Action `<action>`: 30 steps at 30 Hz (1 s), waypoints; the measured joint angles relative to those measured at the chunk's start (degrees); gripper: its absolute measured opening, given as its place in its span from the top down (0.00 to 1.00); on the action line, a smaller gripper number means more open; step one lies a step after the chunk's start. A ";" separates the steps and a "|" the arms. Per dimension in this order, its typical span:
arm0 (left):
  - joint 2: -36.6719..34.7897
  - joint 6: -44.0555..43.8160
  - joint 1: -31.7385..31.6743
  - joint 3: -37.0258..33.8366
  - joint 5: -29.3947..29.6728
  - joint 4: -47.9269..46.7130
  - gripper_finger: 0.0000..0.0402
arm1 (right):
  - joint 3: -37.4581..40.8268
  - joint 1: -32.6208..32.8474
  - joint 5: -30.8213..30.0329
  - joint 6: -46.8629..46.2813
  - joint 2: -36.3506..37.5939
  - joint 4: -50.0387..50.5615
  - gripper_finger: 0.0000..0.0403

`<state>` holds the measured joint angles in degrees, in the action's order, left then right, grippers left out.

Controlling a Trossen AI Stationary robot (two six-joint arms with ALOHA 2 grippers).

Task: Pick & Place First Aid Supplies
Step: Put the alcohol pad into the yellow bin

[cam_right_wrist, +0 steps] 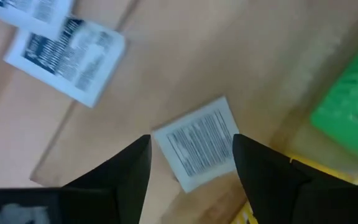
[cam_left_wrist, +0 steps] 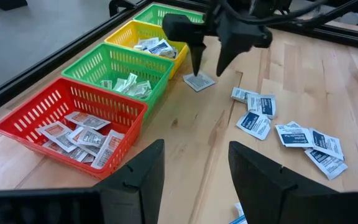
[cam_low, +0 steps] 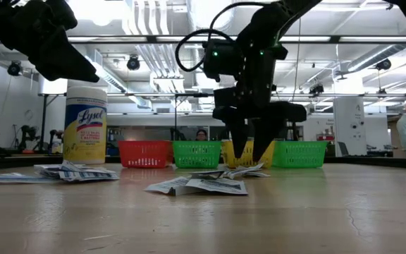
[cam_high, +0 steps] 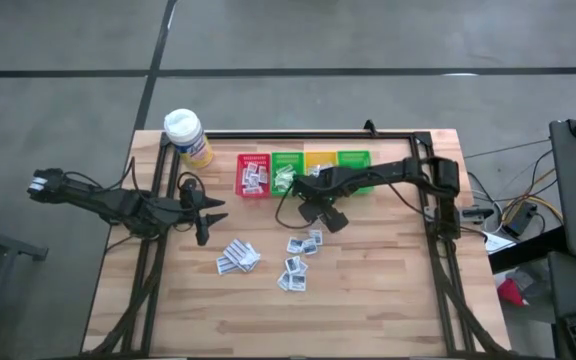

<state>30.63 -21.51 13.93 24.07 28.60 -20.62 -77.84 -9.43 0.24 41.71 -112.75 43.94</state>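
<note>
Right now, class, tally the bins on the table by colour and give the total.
red bin: 1
green bins: 2
yellow bin: 1
Total: 4

Beyond the wooden table [cam_high: 388,300] lies grey concrete floor [cam_high: 298,40], with bright ceiling lights [cam_low: 146,17] overhead.

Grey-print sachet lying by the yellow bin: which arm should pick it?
Right. The right tool hangs open directly over the grey-print sachet, a finger on each side. The left tool waits open near the table's left side, away from it.
</note>
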 joint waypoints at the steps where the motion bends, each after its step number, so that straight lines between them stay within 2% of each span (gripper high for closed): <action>1: 0.00 0.02 0.01 0.00 0.01 0.01 0.57 | 0.08 -0.60 0.22 -0.02 0.00 0.00 0.44; 6: 0.00 -1.26 0.01 -0.01 0.02 0.04 0.57 | 0.18 -2.77 4.25 -0.35 -0.44 0.22 0.44; 20: 0.04 -1.67 0.00 -0.02 0.02 1.61 0.57 | -1.33 -2.05 4.75 -2.62 -6.69 1.82 0.45; 30: 0.07 -1.67 0.00 -0.02 0.02 1.68 0.57 | -1.16 -0.59 4.34 -5.01 -6.91 2.38 0.60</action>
<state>30.70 -23.18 13.93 24.05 28.62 -18.94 -79.00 -10.02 4.58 36.70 -119.66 46.32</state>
